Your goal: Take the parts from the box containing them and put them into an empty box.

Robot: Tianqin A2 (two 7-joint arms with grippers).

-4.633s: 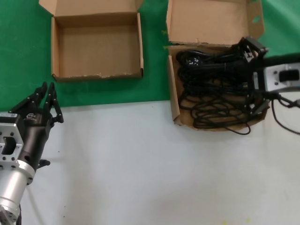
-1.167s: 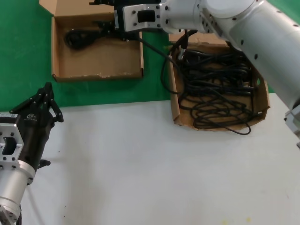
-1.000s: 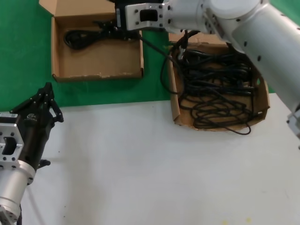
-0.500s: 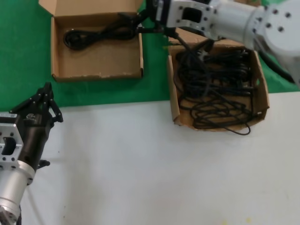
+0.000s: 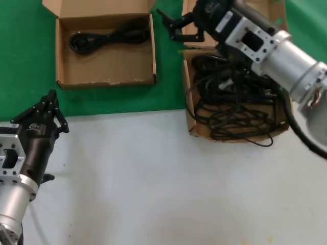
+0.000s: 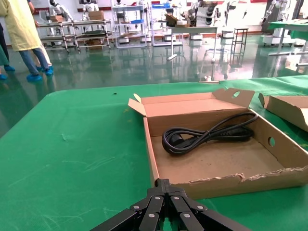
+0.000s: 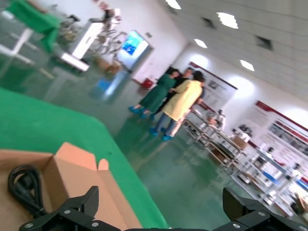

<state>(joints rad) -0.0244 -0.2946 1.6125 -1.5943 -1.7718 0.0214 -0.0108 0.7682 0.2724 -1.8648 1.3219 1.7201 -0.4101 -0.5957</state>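
Observation:
The smaller square box (image 5: 107,80) sits at the back left on the green mat and holds one coiled black cable (image 5: 110,37). The larger box (image 5: 189,115) at the right holds a tangle of black cables (image 5: 230,102). My right gripper (image 5: 171,25) is open and empty. It hangs between the two boxes, at the larger box's back left corner. In the right wrist view its fingers (image 7: 82,202) stand wide apart. My left gripper (image 5: 51,102) is parked at the front left, shut and empty. The left wrist view shows the smaller box (image 6: 221,185) and its cable (image 6: 207,136).
The green mat (image 5: 168,87) covers the back of the table and the white tabletop (image 5: 163,178) the front. The larger box's tall lid flap (image 5: 225,20) stands behind my right arm. One cable loop (image 5: 258,143) hangs over that box's front wall.
My right gripper carried a cable from the larger box to the smaller box, let it go there, and swung back right to the larger box. The left arm has not moved.

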